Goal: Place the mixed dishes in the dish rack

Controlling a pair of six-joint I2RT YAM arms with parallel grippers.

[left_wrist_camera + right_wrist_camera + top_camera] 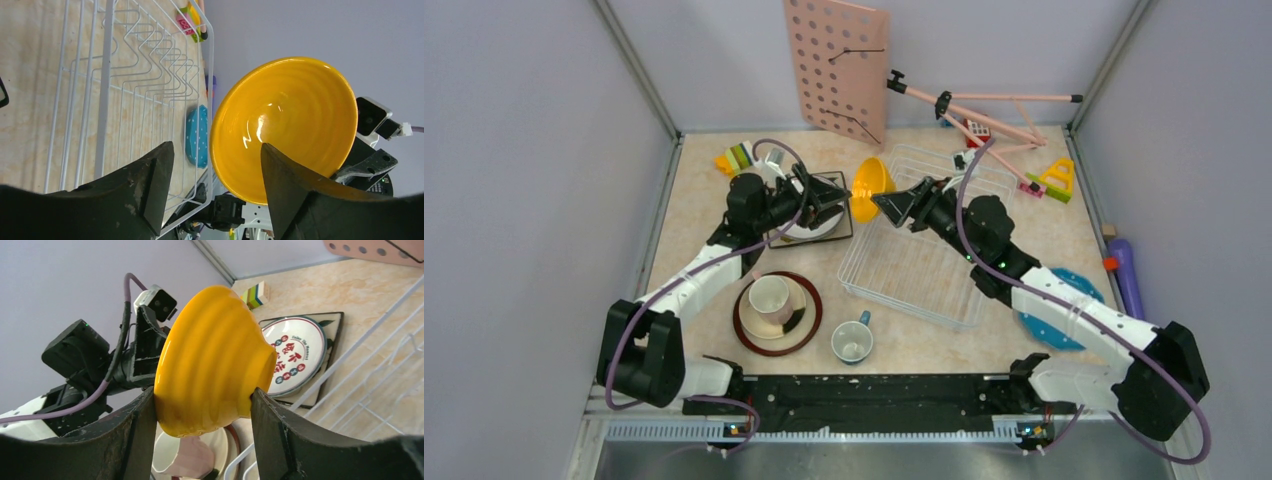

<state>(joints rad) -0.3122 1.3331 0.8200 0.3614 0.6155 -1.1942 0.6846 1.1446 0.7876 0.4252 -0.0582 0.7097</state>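
Sideways, a glossy yellow ribbed bowl (871,186) hangs beside the white wire dish rack (909,302).
Right gripper (202,392) clamps it on edge at the rack's left rim, probably to stand it between the tines; left gripper (216,145) faces it, fingers spread, empty.

You are looking at one yellow bowl (869,185), one dish rack (914,275), one pink cup (769,297), one blue-grey mug (852,341), and five plates: polka-dot (1034,330), character-printed (295,355), square (334,327), cream (796,300), brown-rimmed (749,335).
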